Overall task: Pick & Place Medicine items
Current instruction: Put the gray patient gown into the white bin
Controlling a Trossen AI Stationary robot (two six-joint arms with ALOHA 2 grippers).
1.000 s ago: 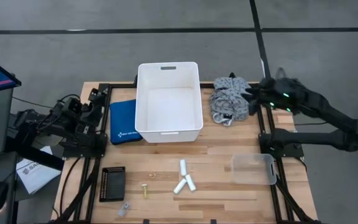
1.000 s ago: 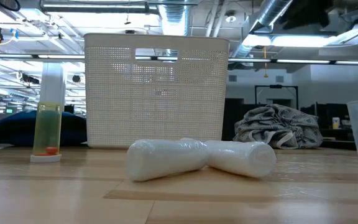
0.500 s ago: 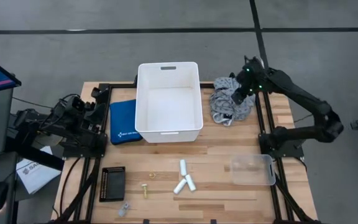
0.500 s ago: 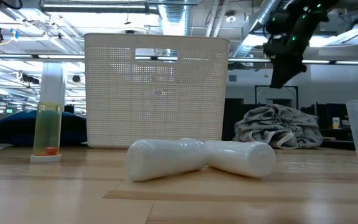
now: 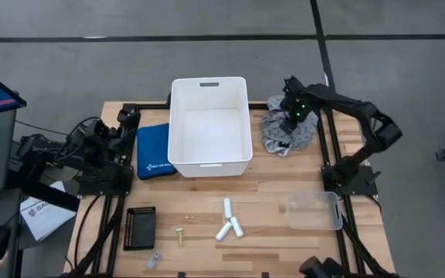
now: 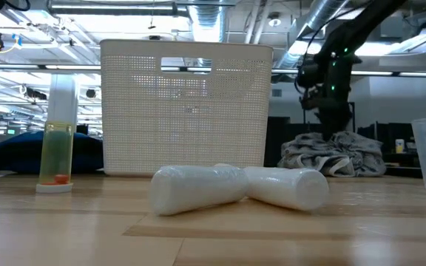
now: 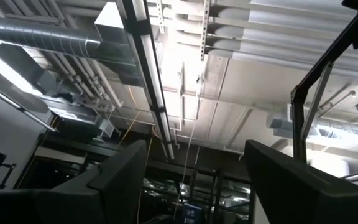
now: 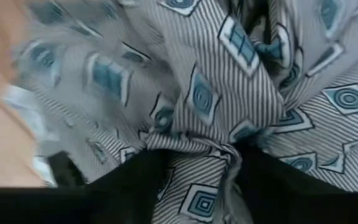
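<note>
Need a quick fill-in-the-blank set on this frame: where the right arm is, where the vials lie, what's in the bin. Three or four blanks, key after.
1. The right gripper is down on the grey patterned ____, beside the white bin.
2. The ____ white cylinders lie on the wooden table, not in the bin.
3. The left gripper waits at the table's left edge, next to the ____ pouch.
4. The inside of the white bin is ____.

Missing words: cloth; three; blue; empty

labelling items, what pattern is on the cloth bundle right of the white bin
Grey and white stripes with blue squares and circles on the cloth bundle, clearest in the right wrist view.
</note>
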